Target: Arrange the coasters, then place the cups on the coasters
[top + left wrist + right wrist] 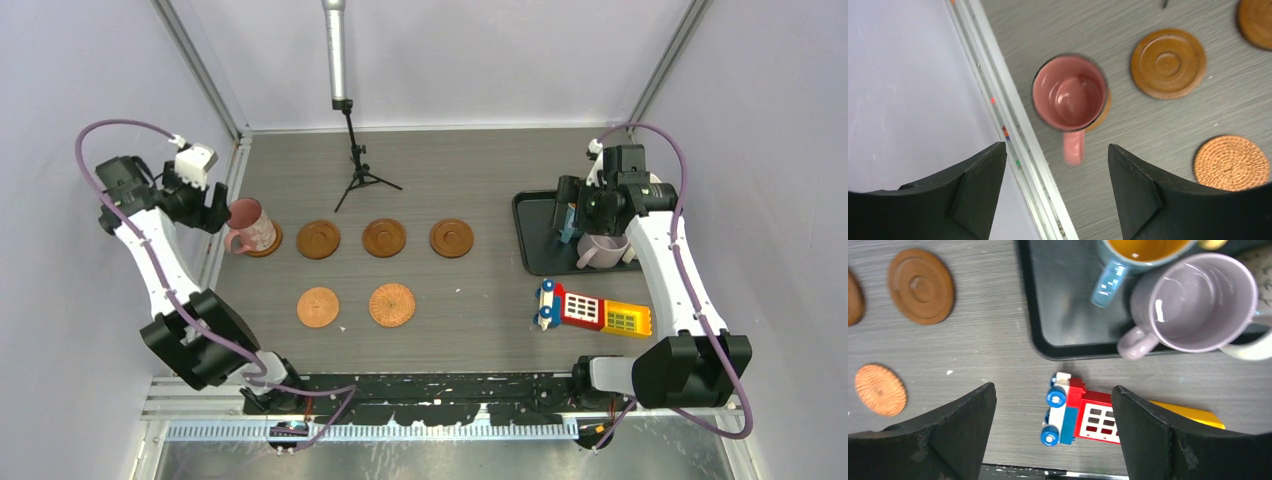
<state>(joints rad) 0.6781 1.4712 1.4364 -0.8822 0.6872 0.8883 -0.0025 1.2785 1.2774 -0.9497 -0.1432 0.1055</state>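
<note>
A pink cup [250, 226] [1069, 93] stands on a coaster [268, 241] [1104, 111] at the far left, its handle towards me. My left gripper [212, 207] [1057, 162] hangs above it, open and empty. Three dark ringed coasters [318, 239] [384, 238] [451, 238] lie in a row beside it, with two lighter woven coasters [318, 307] [392, 305] in front. My right gripper [578, 214] [1053, 390] is open and empty over the black tray [533, 245] [1063, 315]. The tray holds a lilac cup [603, 250] [1193, 300] and a blue cup [1128, 255] with an orange inside.
A colourful toy vehicle [590, 310] [1083, 415] lies in front of the tray. A small black tripod [357, 175] stands at the back middle. A metal rail [1013, 135] runs along the table's left edge close to the pink cup. A white handle [1248, 347] shows behind the lilac cup.
</note>
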